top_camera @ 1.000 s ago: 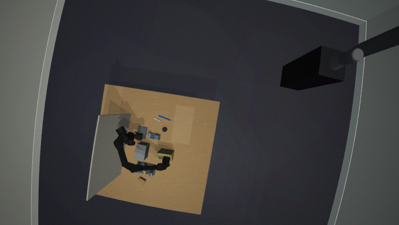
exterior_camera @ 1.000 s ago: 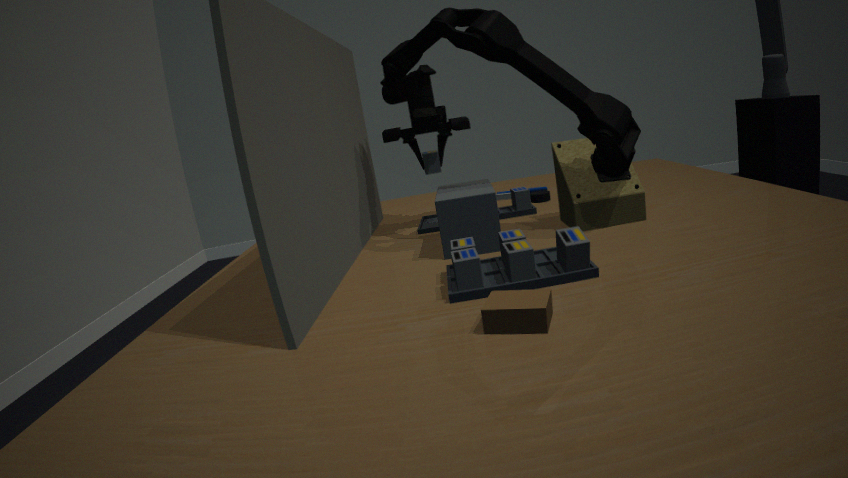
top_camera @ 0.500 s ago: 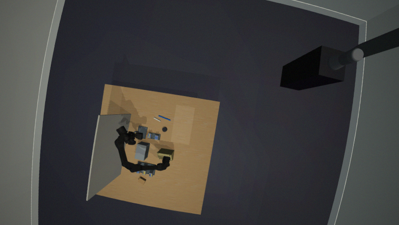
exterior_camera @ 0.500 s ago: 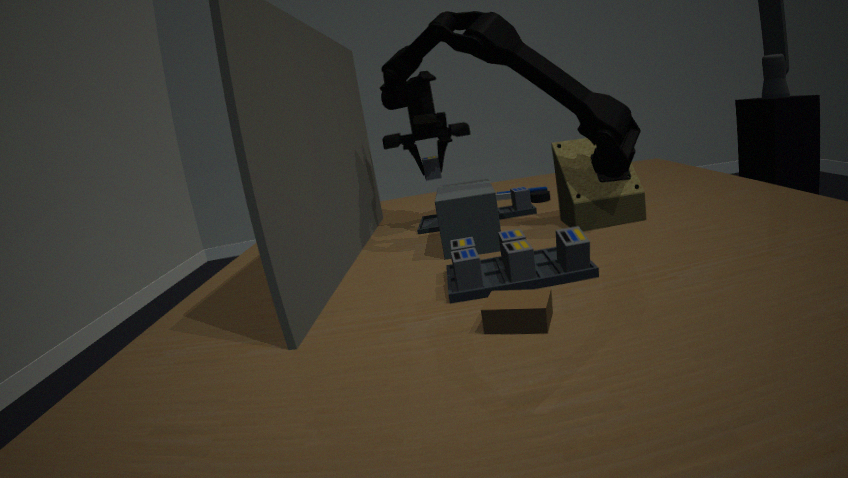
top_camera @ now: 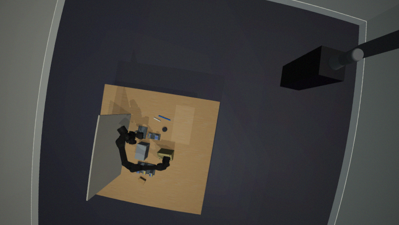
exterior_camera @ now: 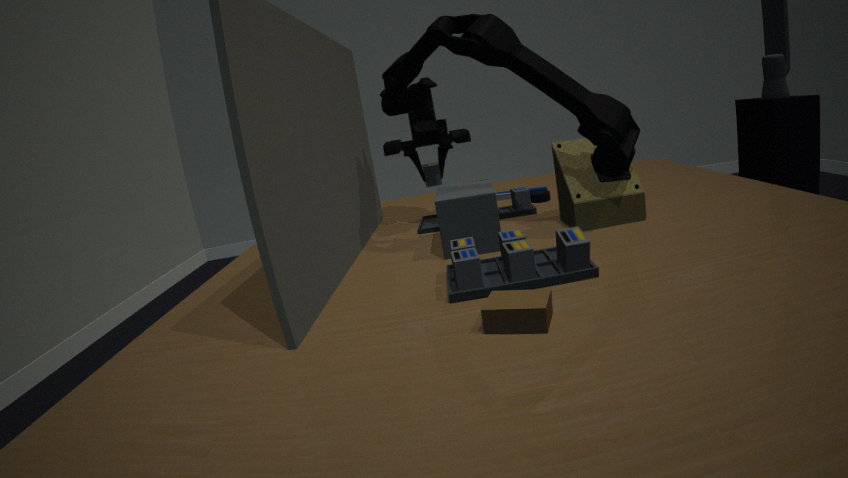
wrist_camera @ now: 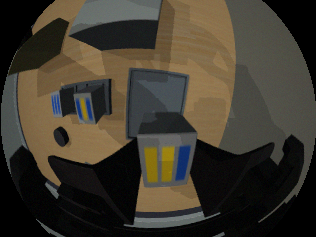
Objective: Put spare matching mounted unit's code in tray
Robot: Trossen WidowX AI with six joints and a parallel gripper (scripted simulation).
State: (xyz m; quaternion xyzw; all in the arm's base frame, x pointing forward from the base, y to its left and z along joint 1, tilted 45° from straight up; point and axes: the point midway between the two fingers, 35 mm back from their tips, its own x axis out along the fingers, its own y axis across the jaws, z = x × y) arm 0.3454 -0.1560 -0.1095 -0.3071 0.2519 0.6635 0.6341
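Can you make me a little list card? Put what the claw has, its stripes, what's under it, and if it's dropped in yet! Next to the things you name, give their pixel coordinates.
claw (top_camera: 140,135) (exterior_camera: 432,178) (wrist_camera: 162,138): shut on a grey striped block (exterior_camera: 432,173) (wrist_camera: 167,160)
stripes: yellow, yellow, blue
below: flat grey square tray (top_camera: 143,130) (exterior_camera: 425,224) (wrist_camera: 156,94)
dropped in: no, held above the table
nearby: small round black disc (top_camera: 164,129) (exterior_camera: 540,196) (wrist_camera: 61,136)

From high overhead, the top view looks down, farthest off, on the whole bench (top_camera: 181,179) (exterior_camera: 593,403). The exterior view looks low across it from near the cardboard-brown block (top_camera: 142,180) (exterior_camera: 515,320); both take in that block. The wrist view peers closely down past the pincer (top_camera: 139,135) (exterior_camera: 432,172) (wrist_camera: 166,159).
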